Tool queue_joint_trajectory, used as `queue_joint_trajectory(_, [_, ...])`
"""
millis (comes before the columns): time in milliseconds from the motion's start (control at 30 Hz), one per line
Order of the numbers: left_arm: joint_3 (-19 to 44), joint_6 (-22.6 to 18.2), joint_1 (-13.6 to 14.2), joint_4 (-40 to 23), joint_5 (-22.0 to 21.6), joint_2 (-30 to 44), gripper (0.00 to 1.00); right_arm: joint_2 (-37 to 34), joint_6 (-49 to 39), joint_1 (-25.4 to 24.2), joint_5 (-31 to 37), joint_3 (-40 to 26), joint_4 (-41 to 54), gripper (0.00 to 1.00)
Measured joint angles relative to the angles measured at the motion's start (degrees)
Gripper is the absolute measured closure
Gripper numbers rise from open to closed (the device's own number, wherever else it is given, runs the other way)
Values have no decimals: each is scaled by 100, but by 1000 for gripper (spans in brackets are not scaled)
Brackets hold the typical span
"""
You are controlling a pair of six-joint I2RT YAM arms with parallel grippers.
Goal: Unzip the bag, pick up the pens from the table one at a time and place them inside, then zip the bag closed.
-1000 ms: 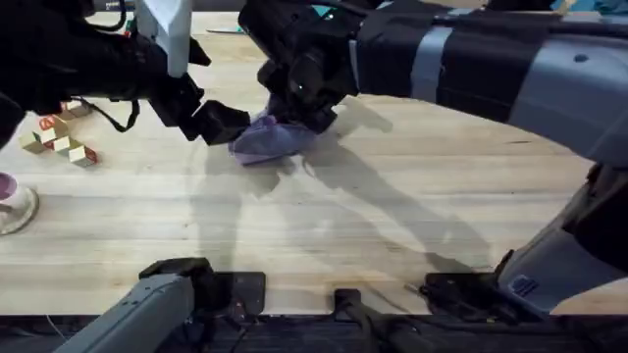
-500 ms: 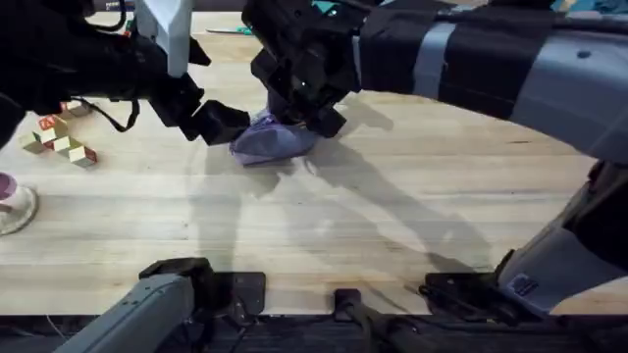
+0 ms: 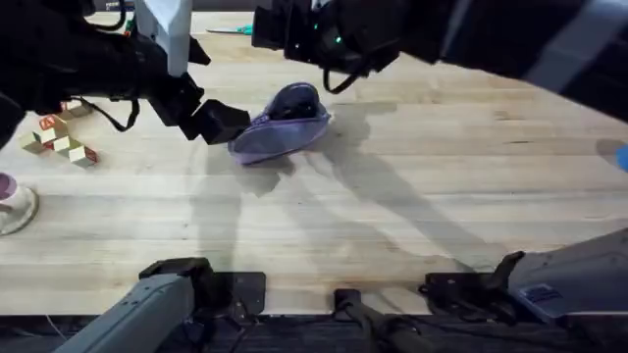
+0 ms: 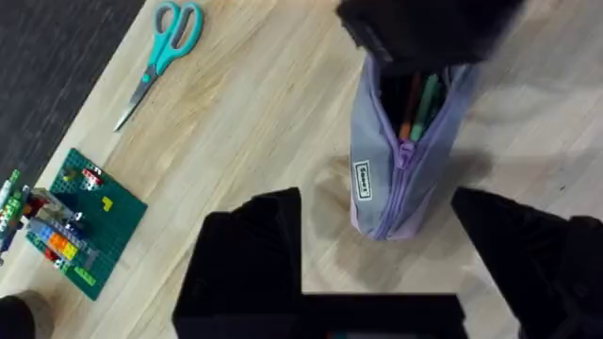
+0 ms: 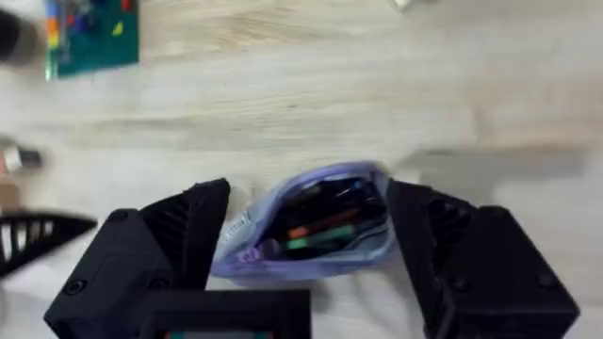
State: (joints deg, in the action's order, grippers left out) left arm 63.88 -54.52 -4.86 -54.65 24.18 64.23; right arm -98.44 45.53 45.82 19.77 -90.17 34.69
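Note:
The lavender bag (image 3: 280, 126) lies on the table (image 3: 412, 196) with its zipper partly open at the far end. Inside the mouth lie several pens (image 5: 325, 221), dark, orange and green, which the left wrist view also shows as pens (image 4: 419, 99). My left gripper (image 4: 377, 221) is open, its fingers (image 4: 254, 250) in the air above and to the left of the bag. Above the bag's (image 5: 283, 245) mouth, my right gripper (image 5: 311, 282) hangs open and holds nothing. The right arm (image 3: 334, 34) is raised over the table's far side.
Teal-handled scissors (image 4: 165, 52) lie beyond the bag. A green baseplate with bricks (image 4: 89, 221) sits nearby. Wooden blocks (image 3: 64, 137) and a pink-and-white cup (image 3: 12, 201) stand at the table's left edge. Bare wood spreads in front and to the right.
My right gripper has lifted off the bag's mouth and moved up and away, uncovering the open bag. The left arm and the bag have stayed where they were.

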Motion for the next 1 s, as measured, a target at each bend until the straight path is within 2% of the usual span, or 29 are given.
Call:
queue_joint_trajectory(267, [0, -2, -42, 0, 33, 0, 7, 434, -2026, -11, 22, 0, 3, 6])
queue_joint_trajectory(433, [0, -23, -518, 20, 429, 0, 7, 620, -2744, -128, -33, 0, 7, 6])
queue_joint_trajectory(467, [0, -188, -884, -34, 819, 0, 6, 681, -3023, -278, -183, 0, 23, 6])
queue_joint_trajectory(533, [0, -348, -1061, -118, 1075, 0, 7, 694, -3148, -374, -256, 0, 29, 6])
queue_joint_trajectory(700, [0, -831, -1298, -512, 1514, 0, 7, 694, -3294, -531, -317, 0, 42, 6])
queue_joint_trajectory(867, [0, -1359, -1476, -1046, 1748, 0, 7, 694, -3360, -549, -338, 0, 44, 6])
queue_joint_trajectory(900, [-2, -1855, -1679, -1320, 2001, 0, 5, 694, -3361, -549, -354, 0, 42, 6])
queue_joint_trajectory(933, [-54, -2104, -1777, -1301, 2146, 0, 5, 694, -3363, -549, -354, 0, 44, 6])
queue_joint_trajectory(1000, [-236, -2240, -1867, -1198, 2244, 0, 5, 694, -3363, -549, -354, 0, 44, 6])
